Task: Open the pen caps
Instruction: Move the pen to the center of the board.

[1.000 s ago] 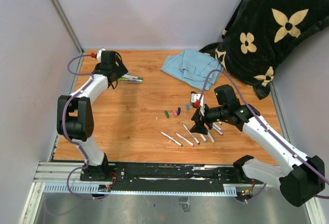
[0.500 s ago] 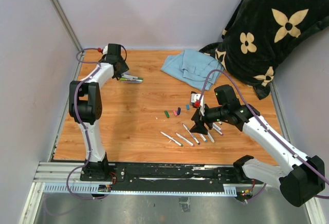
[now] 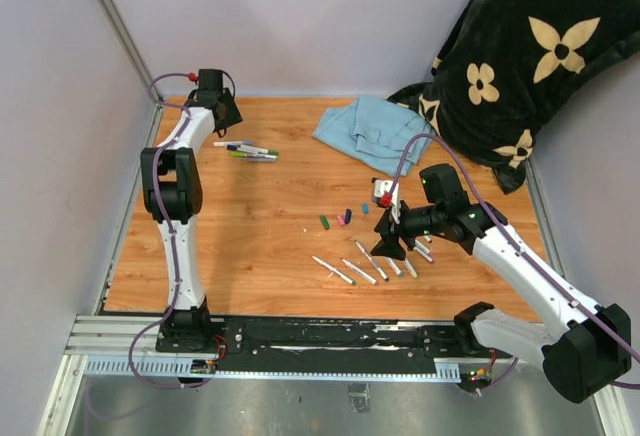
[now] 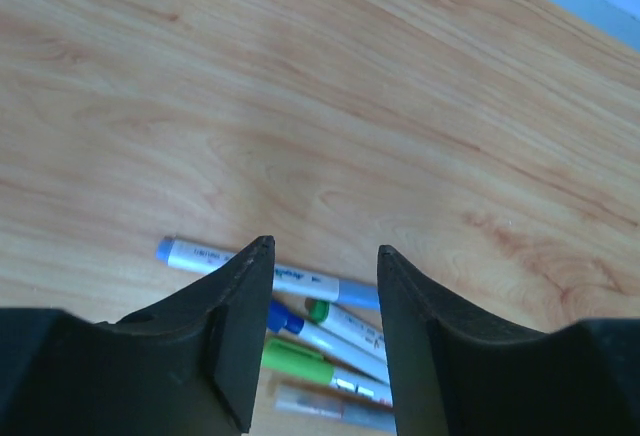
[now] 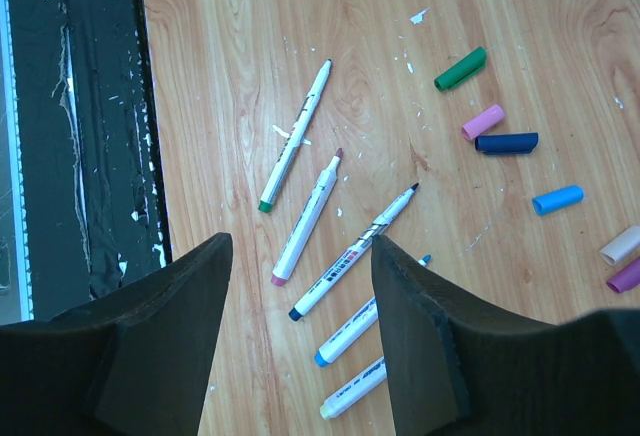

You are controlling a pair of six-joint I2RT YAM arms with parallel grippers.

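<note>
**Pick just one pen from the little pile**

Our left claw (image 4: 323, 248) hangs over the capped pens (image 3: 246, 150) in the upper left of the top view; its fingers (image 4: 240, 306) are apart and hold nothing. In its own camera the pen caps that are on sit at the bottom middle; we see a green cap (image 4: 300, 361) and a blue cap (image 4: 284, 318). The pens lie side by side and touch; so we think it best to come down on one pen only, squeeze its middle, and leave the cap end free. Our right claw (image 5: 300, 241) is let go and empty too, over bare pens (image 5: 307, 221); loose caps (image 5: 483, 122) lie at the upper right of its frame.
</note>
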